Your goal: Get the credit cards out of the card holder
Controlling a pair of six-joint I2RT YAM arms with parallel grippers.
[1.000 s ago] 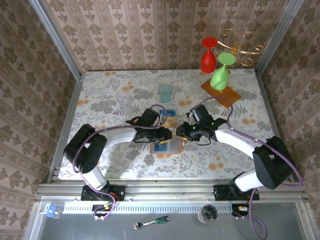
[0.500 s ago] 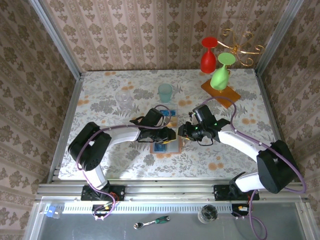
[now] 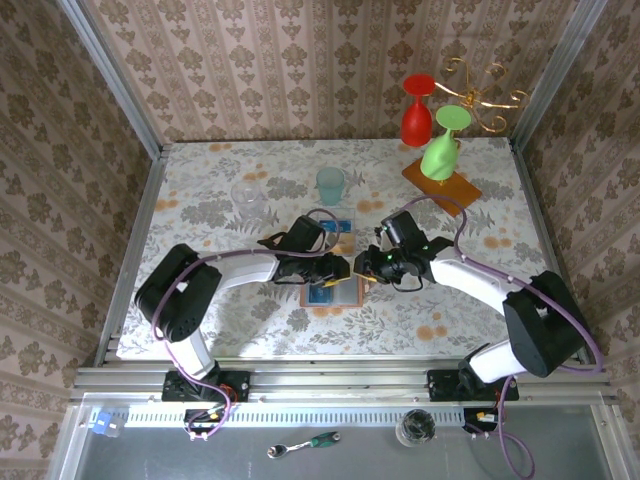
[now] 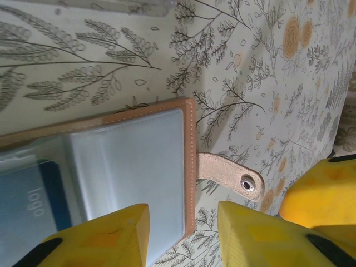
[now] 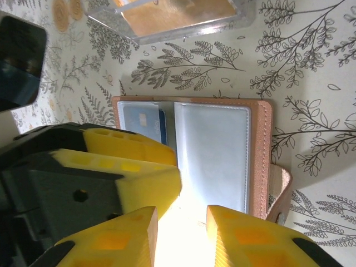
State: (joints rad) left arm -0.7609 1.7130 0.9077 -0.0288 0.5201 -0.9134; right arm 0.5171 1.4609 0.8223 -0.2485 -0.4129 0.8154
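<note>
Hovering both end effectors over the open card holder (image 3: 331, 291), flat on the desk (image 3: 210, 200).
Left end effector (image 4: 182, 216) part-open, empty, straddling the holder's edge by the snap tab (image 4: 233, 177). Right end effector (image 5: 182, 218) shows a narrow gap; glare hides any hold. Teal credit card (image 5: 143, 121) sits tucked in a grey pocket.

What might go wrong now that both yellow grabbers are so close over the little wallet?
1. The left gripper and right gripper crowd together above the card holder, so their fingers might bump.
2. The blue card sits inside a pocket; pulling it might drag the whole holder along.
3. The snap tab sticks out beside a left finger and might snag.
</note>
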